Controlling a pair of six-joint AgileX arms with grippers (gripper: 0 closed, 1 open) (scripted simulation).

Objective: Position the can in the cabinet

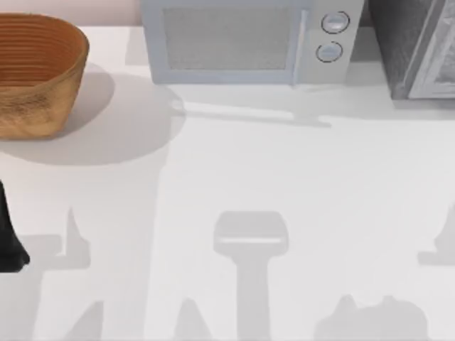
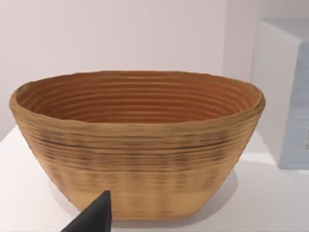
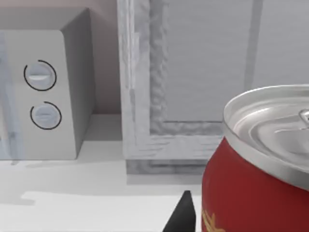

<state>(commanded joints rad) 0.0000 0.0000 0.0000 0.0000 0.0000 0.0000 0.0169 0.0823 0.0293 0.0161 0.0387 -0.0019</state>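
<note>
Presently the can (image 3: 256,174), red with a silver top and yellow marking, stands close to the right gripper (image 3: 179,215), before the cabinet (image 3: 203,82). Whether the jaws are clenched cannot be told.

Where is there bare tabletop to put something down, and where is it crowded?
Free: the broad table in front of the microwave, from the basket across to the right edge. Crowded: the back row, where basket, microwave and cabinet stand side by side. The can shows close before the cabinet.
</note>
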